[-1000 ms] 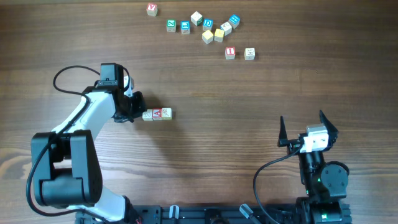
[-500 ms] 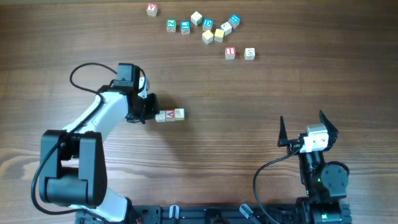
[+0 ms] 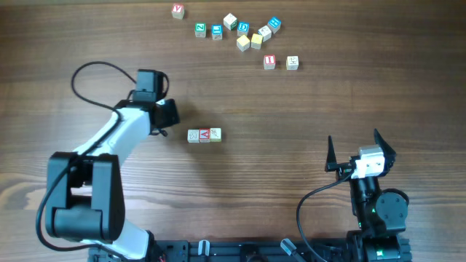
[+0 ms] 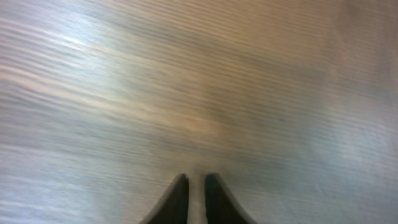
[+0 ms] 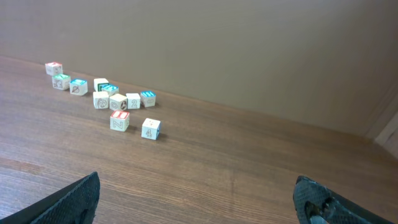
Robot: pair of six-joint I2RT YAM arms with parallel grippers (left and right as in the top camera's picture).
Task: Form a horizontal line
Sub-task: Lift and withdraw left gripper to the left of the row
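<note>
Cube row (image 3: 204,135) clear of near-closed left gripper (image 4: 194,179)

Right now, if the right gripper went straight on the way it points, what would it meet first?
Probably nothing: the right gripper points over bare table, and the nearest alphabet cube sits left of its line.

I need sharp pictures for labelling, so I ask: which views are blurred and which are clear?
Left wrist view: heavily blurred, the table smeared into streaks, the left gripper only a dark shape. Overhead view: sharp and evenly lit, the row of cubes crisp. Right wrist view: sharp, the cube cluster distinct, no glare.
</note>
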